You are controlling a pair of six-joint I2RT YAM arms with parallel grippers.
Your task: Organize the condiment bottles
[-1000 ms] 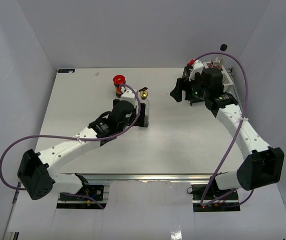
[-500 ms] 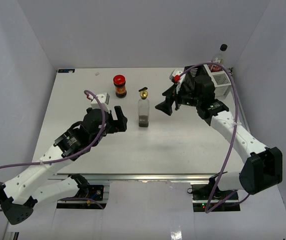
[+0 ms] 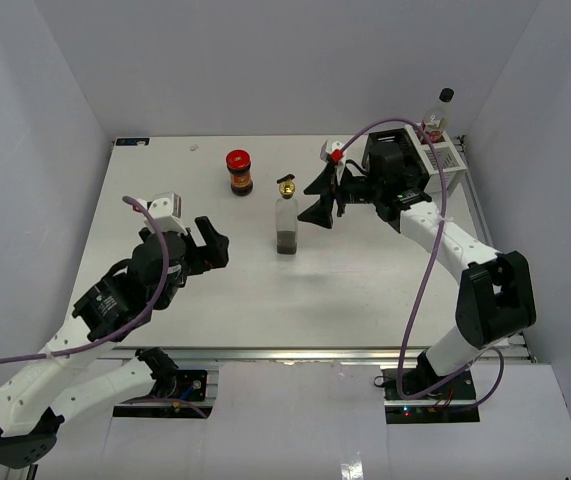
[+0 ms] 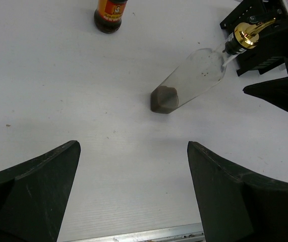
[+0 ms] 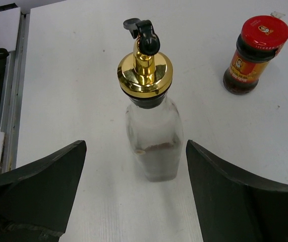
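A clear gold-topped bottle [image 3: 286, 218] stands upright mid-table; it also shows in the left wrist view [image 4: 191, 83] and the right wrist view [image 5: 151, 126]. A dark jar with a red lid [image 3: 239, 171] stands behind and left of it, also in the right wrist view [image 5: 254, 55]. My right gripper [image 3: 317, 200] is open, just right of the clear bottle, which sits ahead of its jaws and apart from them [image 5: 136, 196]. My left gripper [image 3: 211, 246] is open and empty, well to the bottle's near left [image 4: 133, 186]. A black-capped, red-labelled bottle [image 3: 437, 112] stands in the rack. The spice shakers are hidden.
A black and white wire rack [image 3: 447, 158] stands at the back right corner behind the right arm. White walls close in the table on three sides. The table's metal front edge [image 4: 133, 236] lies just under the left gripper's view.
The left gripper has pulled back from the clear bottle toward the near left, leaving it standing. The right gripper has swung left from the rack to just beside the clear bottle.
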